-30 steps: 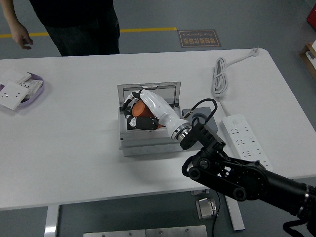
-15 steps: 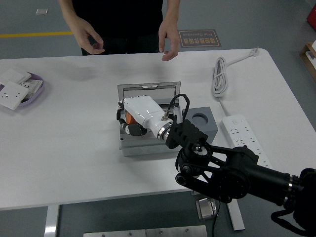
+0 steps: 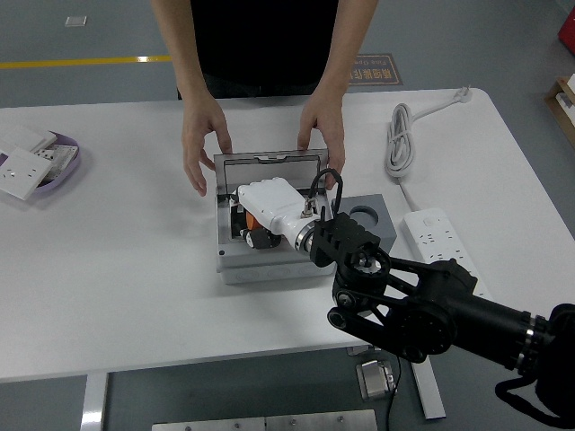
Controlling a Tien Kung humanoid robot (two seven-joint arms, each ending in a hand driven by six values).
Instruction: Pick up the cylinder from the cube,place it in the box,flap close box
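Right now my right hand [image 3: 256, 215] sits inside the open box [image 3: 269, 268] at frame center over the orange cylinder [image 3: 255, 222], grip unclear, while a person's hands [image 3: 201, 144] hold the box's far corners.

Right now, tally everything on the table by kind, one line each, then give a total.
Grey box: 1
Grey cube: 1
Orange cylinder, in the box under the right hand: 1
White power strip: 1
White coiled cable: 1
Purple tray of white switch plates: 1
Person's hands on the box's far edge: 2
Total: 8
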